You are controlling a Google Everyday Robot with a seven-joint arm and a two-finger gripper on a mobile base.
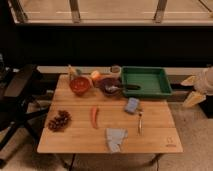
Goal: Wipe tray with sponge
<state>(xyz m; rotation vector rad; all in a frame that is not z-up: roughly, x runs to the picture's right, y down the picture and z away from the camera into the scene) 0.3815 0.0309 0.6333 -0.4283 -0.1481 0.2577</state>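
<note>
The green tray (145,81) sits at the back right corner of the wooden table (155,135). The light blue-grey sponge (132,105) lies on the table just in front of the tray's near left corner. My gripper (185,93) is at the right edge of the view, off the table's right side, level with the tray. Its two pale fingers point left toward the tray, spread apart and open with nothing between them. It touches neither tray nor sponge.
Left of the tray are a dark bowl (110,86) with a spoon, a red bowl (80,85), an orange fruit (95,75) and a cup (116,70). An orange-red vegetable (94,116), grapes (59,120), a folded cloth (115,139) and a fork (140,122) lie nearer. A black chair (20,95) stands left.
</note>
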